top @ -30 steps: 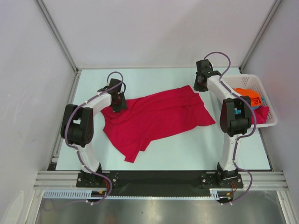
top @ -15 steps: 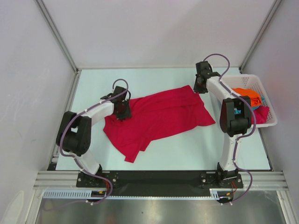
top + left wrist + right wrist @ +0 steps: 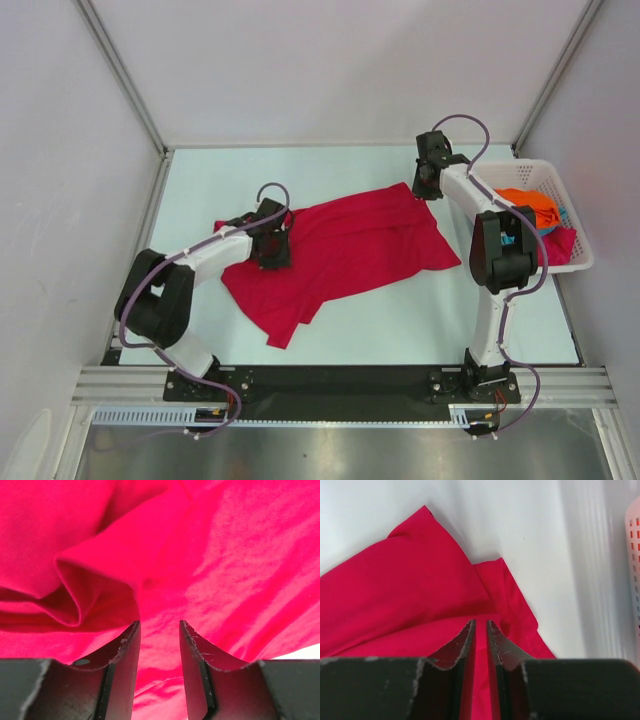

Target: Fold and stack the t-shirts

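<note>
On the table [image 3: 200,180], between the two arms, the crimson t-shirt [image 3: 350,245] lies spread but crooked and wrinkled. Above its far right part hovers the empty right hand [image 3: 481,623], whose fingers stand almost together with a thin strip of red cloth seen below between them. Over the shirt's left part hangs the left hand [image 3: 159,626]; its fingers are somewhat apart with a bunched fold just in front, and from this close view I cannot tell if they grip cloth or only hover. An orange t-shirt [image 3: 525,200] waits in the white basket [image 3: 535,164] at the right side. I judge the shirt light, soft and limp: it will sag, and slide easily on the smooth table. The best places to take it are the corners, shoulders or hem, pinching one layer, with both hands pulling gently apart to flatten it before the fold.
</note>
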You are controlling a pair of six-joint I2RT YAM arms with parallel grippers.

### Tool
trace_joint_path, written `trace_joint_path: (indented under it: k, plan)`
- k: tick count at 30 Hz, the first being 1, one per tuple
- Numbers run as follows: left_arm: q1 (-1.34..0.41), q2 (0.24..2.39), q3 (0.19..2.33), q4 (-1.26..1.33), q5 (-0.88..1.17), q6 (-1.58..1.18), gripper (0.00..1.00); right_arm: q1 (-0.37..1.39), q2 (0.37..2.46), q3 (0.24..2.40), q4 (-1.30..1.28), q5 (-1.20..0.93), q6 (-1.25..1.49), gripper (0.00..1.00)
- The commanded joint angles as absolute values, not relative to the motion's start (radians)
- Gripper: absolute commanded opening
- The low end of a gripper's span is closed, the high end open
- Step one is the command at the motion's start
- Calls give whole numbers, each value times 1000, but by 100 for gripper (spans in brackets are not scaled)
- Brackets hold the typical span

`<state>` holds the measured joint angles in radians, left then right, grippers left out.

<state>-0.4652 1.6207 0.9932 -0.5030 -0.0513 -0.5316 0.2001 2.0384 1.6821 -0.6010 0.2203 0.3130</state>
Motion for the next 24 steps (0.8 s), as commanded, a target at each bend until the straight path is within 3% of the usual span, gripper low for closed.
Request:
trace_joint_path:
  k: [1,13,24]
  plan:
    - [-466,1604,1075,-534,-144,-542,41,210,1977,1686,-586,229,313,19]
    - [-433,1729,1413,-652,-261,-500,40,201,1974,1684,-594,236,302,18]
    - [-322,1847,1388,-594,-224,-511,37,192,1974,1671,-594,239,296,18]
